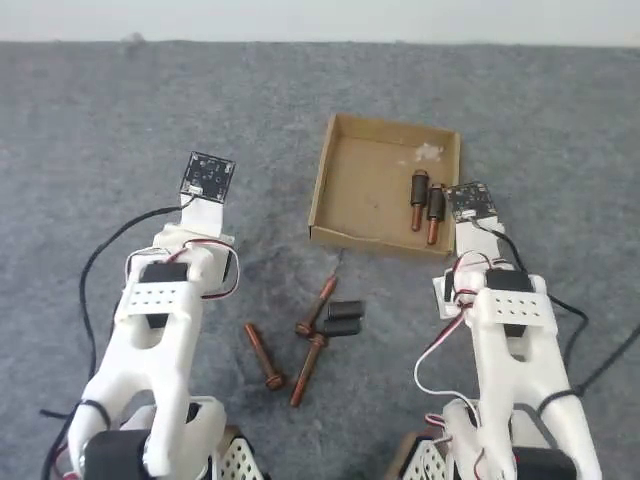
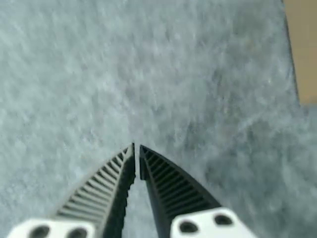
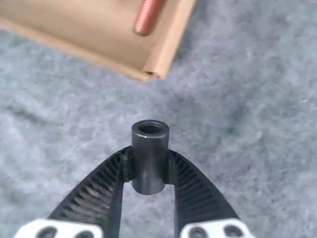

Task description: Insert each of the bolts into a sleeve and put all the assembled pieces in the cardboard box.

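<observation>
One sleeve (image 3: 150, 156) sits clamped in the right fingers (image 3: 99, 193) (box (image 3: 99, 39) nearby); left fingers (image 2: 106, 188) closed, empty.

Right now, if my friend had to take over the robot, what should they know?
The left tool is shut and empty, over bare carpet.
The right tool is shut on a sleeve, near a corner of the cardboard box.
Done: two assembled pieces lie in the box.
Left: three loose bolts and two loose sleeves lie on the carpet between the arms. Each bolt needs a sleeve, then goes in the box.
</observation>
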Tool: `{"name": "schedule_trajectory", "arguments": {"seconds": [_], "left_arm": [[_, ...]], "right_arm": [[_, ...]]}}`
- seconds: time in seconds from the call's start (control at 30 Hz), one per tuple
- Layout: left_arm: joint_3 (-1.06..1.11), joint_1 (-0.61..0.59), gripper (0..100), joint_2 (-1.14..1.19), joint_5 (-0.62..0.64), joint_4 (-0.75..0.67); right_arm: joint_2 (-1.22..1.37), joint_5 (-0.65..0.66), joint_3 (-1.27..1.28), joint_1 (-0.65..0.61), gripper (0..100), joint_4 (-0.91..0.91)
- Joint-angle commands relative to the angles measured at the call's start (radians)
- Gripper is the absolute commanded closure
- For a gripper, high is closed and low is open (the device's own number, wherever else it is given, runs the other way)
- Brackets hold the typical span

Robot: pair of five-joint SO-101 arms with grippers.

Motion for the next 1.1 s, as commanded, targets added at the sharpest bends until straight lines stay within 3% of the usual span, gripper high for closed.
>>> {"name": "schedule_trajectory", "arguments": {"seconds": [0.0, 0.13, 0.23, 0.4, 0.53, 0.7, 0.8, 0.97, 1.07], "left_arm": [[-0.117, 0.003, 98, -0.015, -0.087, 0.290], [-0.189, 0.032, 98, -0.011, -0.364, 0.635], [-0.229, 0.035, 98, -0.009, -0.493, 0.796], [-0.237, 0.064, 98, -0.015, -0.850, 0.964], [-0.213, 0.146, 98, -0.015, -1.049, 0.987], [-0.197, 0.339, 98, -0.009, -1.068, 0.984], [-0.193, 0.436, 95, -0.009, -1.014, 0.959], [-0.128, 0.512, 81, -0.008, -0.994, 0.865], [-0.068, 0.525, 80, -0.008, -1.020, 0.790]], "right_arm": [[0.036, 0.000, -0.014, 0.024, 99.2, -0.056], [0.108, 0.000, -0.055, 0.024, 99.2, -0.064], [0.139, 0.000, -0.072, 0.025, 99.2, -0.062], [0.143, 0.000, -0.075, 0.025, 99.2, -0.058], [0.145, 0.002, -0.075, 0.025, 99.2, -0.058], [0.147, 0.003, -0.075, 0.025, 99.2, -0.061], [0.147, 0.011, -0.075, 0.025, 99.2, -0.062], [0.142, 0.032, -0.075, 0.025, 99.2, -0.062], [0.142, 0.035, -0.075, 0.031, 99.2, -0.065]]}}
